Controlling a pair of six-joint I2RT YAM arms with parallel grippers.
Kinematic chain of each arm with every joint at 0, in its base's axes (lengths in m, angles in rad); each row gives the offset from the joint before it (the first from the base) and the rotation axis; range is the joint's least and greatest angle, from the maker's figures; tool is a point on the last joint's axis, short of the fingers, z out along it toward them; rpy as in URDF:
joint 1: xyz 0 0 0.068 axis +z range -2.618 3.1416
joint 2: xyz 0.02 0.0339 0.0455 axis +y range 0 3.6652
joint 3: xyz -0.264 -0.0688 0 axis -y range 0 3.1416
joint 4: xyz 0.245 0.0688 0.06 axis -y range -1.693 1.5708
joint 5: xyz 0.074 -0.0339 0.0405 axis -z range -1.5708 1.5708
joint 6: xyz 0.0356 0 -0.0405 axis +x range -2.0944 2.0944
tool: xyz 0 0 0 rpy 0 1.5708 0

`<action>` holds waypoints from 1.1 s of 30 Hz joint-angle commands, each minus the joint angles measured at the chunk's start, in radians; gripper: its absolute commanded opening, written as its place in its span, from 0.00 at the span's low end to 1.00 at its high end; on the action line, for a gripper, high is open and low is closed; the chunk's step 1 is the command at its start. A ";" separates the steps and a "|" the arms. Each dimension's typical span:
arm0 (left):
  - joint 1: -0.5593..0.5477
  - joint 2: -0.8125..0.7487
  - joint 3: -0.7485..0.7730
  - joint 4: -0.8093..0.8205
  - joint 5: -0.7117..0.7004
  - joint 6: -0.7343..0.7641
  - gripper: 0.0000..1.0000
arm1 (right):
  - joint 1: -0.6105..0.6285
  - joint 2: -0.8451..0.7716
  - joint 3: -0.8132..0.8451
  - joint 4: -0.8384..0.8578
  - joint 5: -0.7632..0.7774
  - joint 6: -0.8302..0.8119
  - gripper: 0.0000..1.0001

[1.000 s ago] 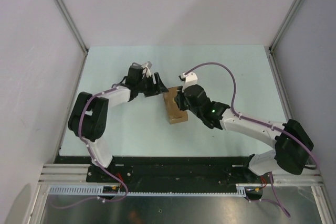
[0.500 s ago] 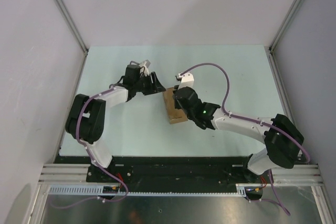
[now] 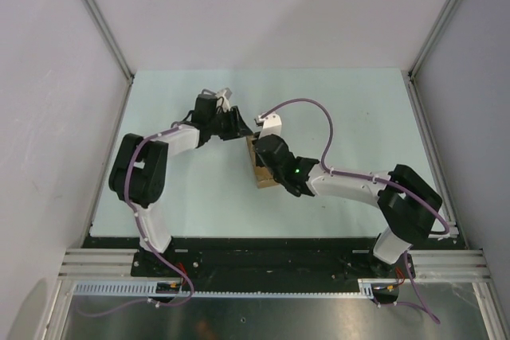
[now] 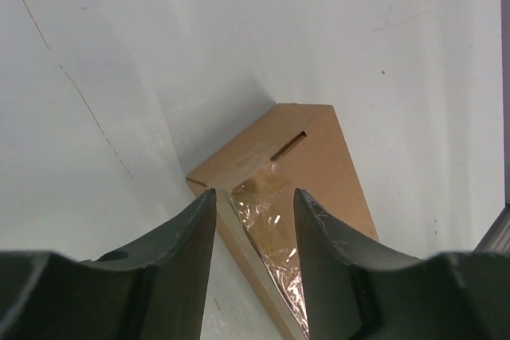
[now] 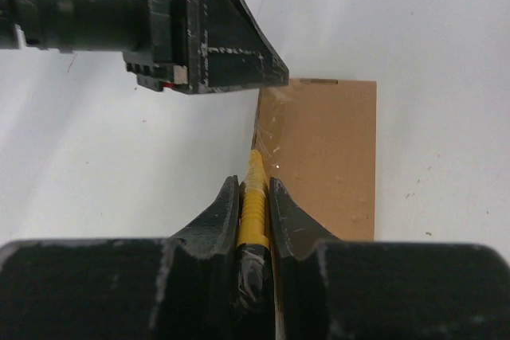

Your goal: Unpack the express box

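The right gripper (image 5: pixel 253 183), clamped on the yellow knife (image 5: pixel 253 216), has slid toward ten o'clock along the taped-shut box (image 5: pixel 327 157), with the left gripper (image 4: pixel 255 197) parted, holding nothing, at its corner.

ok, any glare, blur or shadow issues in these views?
Left wrist: glare on the tape across the box, soft shadow to its left, near jaws slightly soft. Right wrist: box sharp, knife clear, foreground jaws a bit blurred. Top: even light, no glare, only faint shadows under the arms.

Left pincer (image 4: pixel 253 197) open (fingers (image 4: pixel 179 252) spread), right pincer (image 5: pixel 253 185) clamped, both arms reaching inward.
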State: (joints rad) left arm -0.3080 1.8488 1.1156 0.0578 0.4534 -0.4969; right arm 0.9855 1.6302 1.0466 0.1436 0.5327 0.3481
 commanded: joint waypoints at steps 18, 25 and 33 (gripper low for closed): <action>0.012 0.078 0.070 0.000 0.065 0.061 0.28 | -0.008 0.122 0.127 0.116 0.064 -0.038 0.00; 0.015 0.082 0.064 -0.001 0.061 0.061 0.28 | -0.015 0.138 0.138 0.103 0.095 -0.037 0.00; 0.015 0.087 0.059 -0.006 0.050 0.063 0.27 | -0.022 0.166 0.150 0.105 0.084 -0.035 0.00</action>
State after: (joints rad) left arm -0.2985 1.9198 1.1542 0.0475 0.4984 -0.4622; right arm 0.9699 1.7710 1.1465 0.2131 0.5877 0.3161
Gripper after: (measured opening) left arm 0.277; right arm 0.164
